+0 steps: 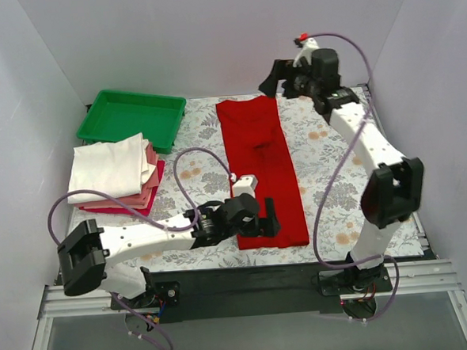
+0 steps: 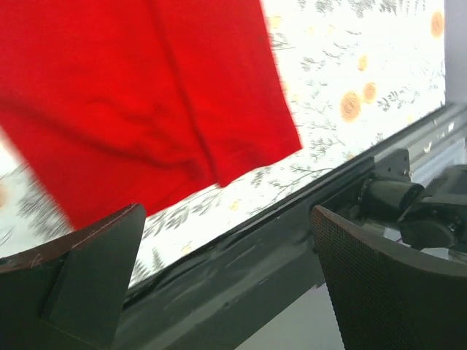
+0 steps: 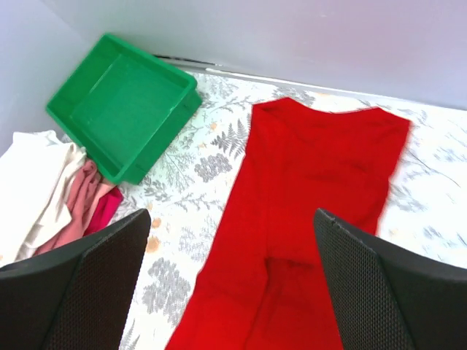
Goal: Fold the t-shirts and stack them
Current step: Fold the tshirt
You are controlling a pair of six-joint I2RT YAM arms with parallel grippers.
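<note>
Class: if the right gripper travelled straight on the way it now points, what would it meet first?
Most likely the red t-shirt spread on the floral cover; exact depth is unclear.

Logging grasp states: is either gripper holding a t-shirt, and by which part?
Nothing is held: left gripper and right gripper are both open and empty near the red t-shirt.

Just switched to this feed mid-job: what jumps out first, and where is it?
A bright red t-shirt, folded into a long strip, runs down the middle of the floral table cover, the open left gripper at its near left edge. At the left lies a stack of folded shirts with a cream-white t-shirt on top, a green tray beyond it.
</note>
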